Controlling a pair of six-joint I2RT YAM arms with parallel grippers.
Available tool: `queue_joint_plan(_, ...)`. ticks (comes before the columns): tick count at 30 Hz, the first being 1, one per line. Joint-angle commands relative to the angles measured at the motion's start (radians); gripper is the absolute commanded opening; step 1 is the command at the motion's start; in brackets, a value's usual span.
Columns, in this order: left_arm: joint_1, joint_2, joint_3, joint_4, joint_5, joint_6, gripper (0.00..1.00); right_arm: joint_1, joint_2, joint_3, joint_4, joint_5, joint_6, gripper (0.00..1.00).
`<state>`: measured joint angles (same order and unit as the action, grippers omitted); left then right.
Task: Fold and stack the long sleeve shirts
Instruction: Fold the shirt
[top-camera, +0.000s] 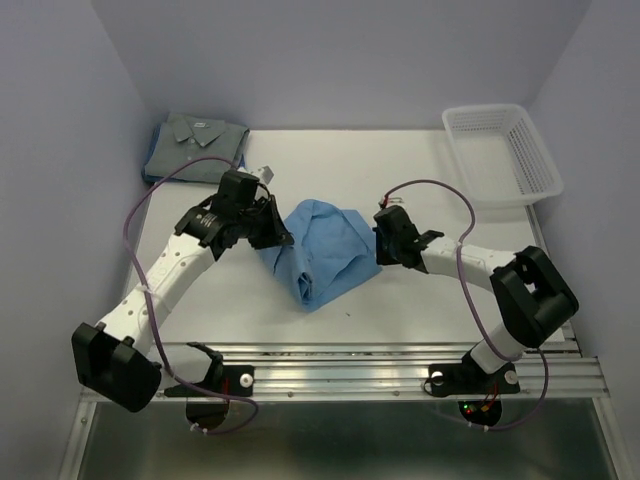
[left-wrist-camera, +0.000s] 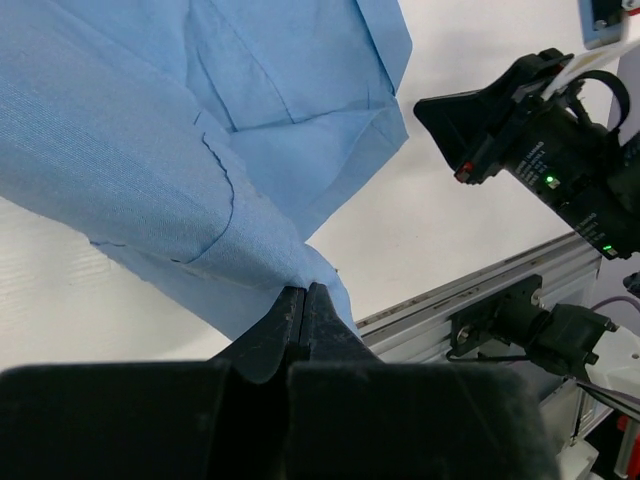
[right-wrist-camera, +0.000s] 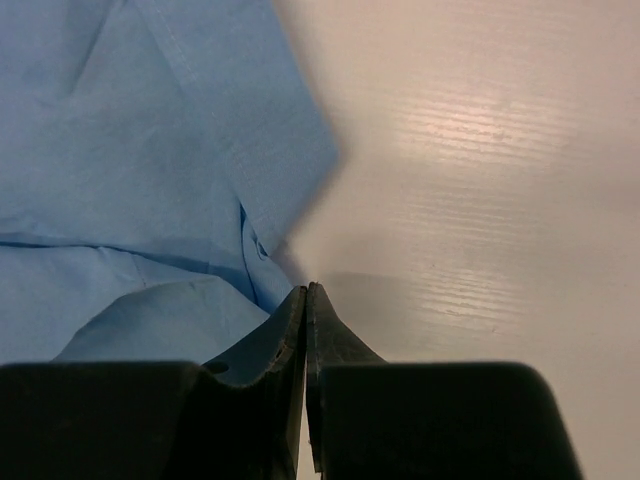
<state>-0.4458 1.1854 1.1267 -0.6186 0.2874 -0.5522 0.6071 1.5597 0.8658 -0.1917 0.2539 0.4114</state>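
While my left end effector (left-wrist-camera: 303, 290) pinches the blue shirt (top-camera: 325, 250) at nine o'clock and my right end effector (right-wrist-camera: 306, 287), pressed together at three o'clock, perhaps nips cloth, I should pull evenly, then fold it over on the table.

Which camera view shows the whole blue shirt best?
Top external: it alone shows the whole blue shirt, bunched up. Left wrist shows only a wide stretch of it, pinched in the shut left gripper; right wrist shows only a broad part by the shut right gripper.
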Motion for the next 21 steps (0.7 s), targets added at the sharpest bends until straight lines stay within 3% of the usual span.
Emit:
queue_joint_plan(1, -0.039, 0.066, 0.094, 0.043, -0.010, 0.038, 0.00, -0.012, 0.072, 0.004, 0.046, -0.057, 0.001, 0.06)
queue_joint_plan(21, -0.162, 0.624, 0.484, 0.135, 0.078, 0.104, 0.00, -0.030, 0.103, -0.027, 0.078, -0.162, 0.023, 0.05)
